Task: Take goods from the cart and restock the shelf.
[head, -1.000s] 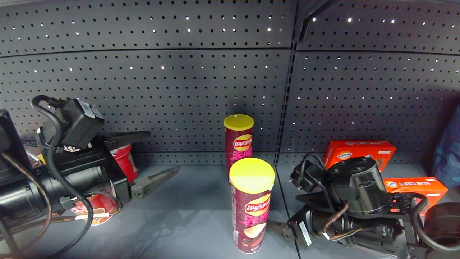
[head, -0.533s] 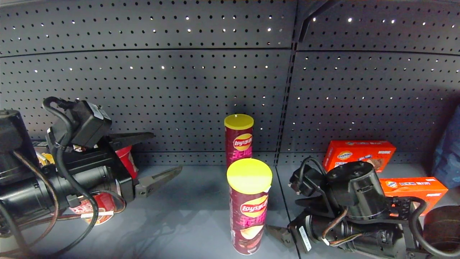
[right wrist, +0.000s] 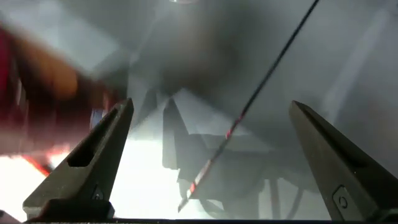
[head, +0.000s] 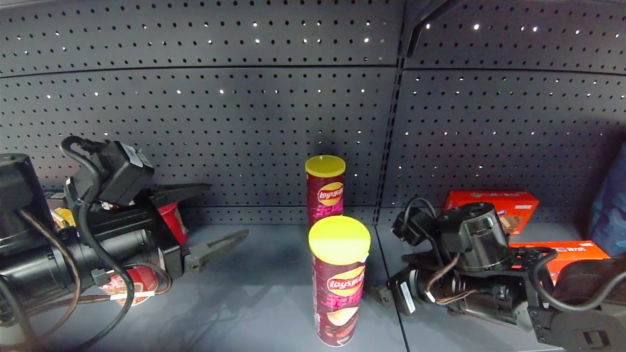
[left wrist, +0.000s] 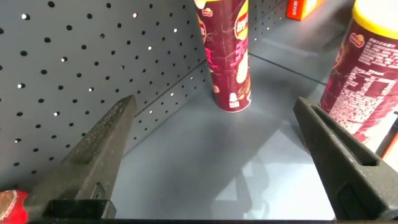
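Left claw (head: 228, 209): spread wide, nothing in it. It lies low over the shelf deck (head: 254, 303) on the left side and points across toward the middle. One finger runs close along the pegboard back (head: 244, 122). The bare deck between its tips and the two cans is the biggest free patch.

Right claw (right wrist: 211, 104): also wide apart, nothing clear between the fingers. In the head view it sits low on the right side of the deck, aimed at the front chip can (head: 340, 278). Its tips are in view close to the right of that can, so I can't tell whether it's touching or just beside.

Front chip can: upright, mid-shelf, near the deck's front edge. Rear chip can (head: 325, 190): upright directly behind it by the pegboard, lower part covered by the front one. The left wrist view shows the two standing apart with deck between them.

Vertical seam (head: 389, 146) in the back panel, just right of the cans.

Right of the seam are two orange boxes lying flat, the rear box (head: 494, 198) by the pegboard and the front box (head: 582, 252) nearer. The right arm partly covers both. A dark blue thing (head: 609, 210) is cut off at the right edge; can't identify it.

Far left: a red cup (head: 171, 220) behind the left claw's body and a red-and-white tub (head: 137, 281) under the arm, both mostly hidden.

The right wrist view is smeared. There's a red blur outside one finger that I can't make out.
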